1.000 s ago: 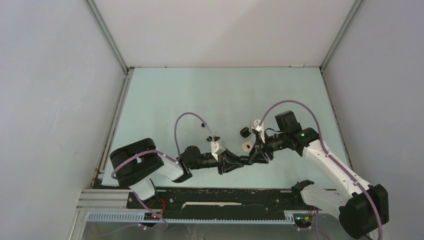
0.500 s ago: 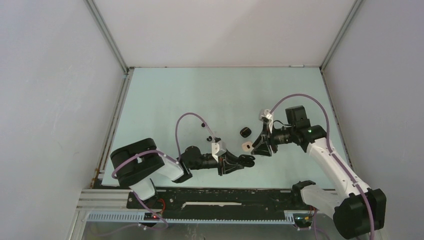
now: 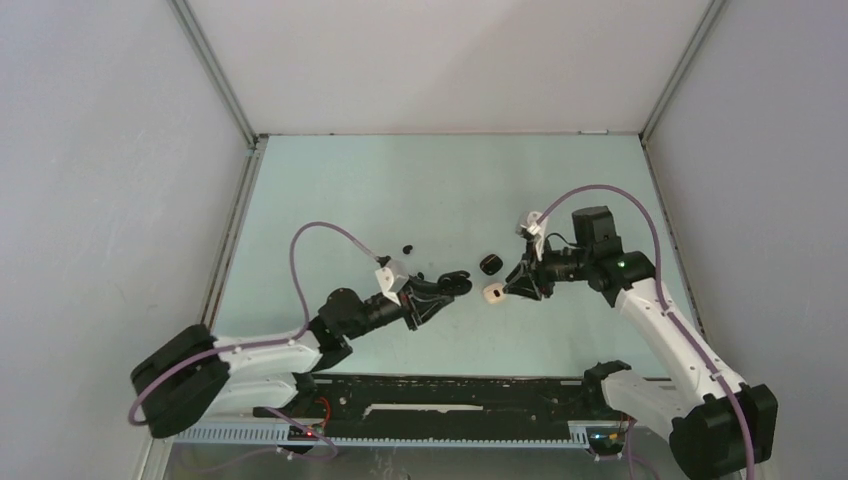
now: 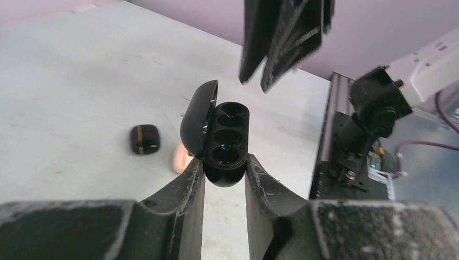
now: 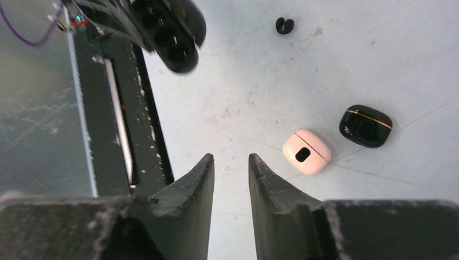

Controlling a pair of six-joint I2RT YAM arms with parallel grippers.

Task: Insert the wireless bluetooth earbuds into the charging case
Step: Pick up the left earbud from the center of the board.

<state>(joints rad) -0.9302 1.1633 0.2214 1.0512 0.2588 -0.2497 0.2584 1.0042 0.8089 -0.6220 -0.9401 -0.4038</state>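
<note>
Right now your left gripper [image 4: 224,165] is clamping the open black charging case [image 4: 230,135], while your right gripper [image 5: 231,161] is hovering empty, jaws slightly apart, near the pink case [image 5: 306,152].

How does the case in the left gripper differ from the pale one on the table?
The held case is black; the pale case is pinkish white. The held case has its lid open; the pale case is shut. The held case sits in the left gripper; the pale case lies on the table. Both are small and rounded.
</note>
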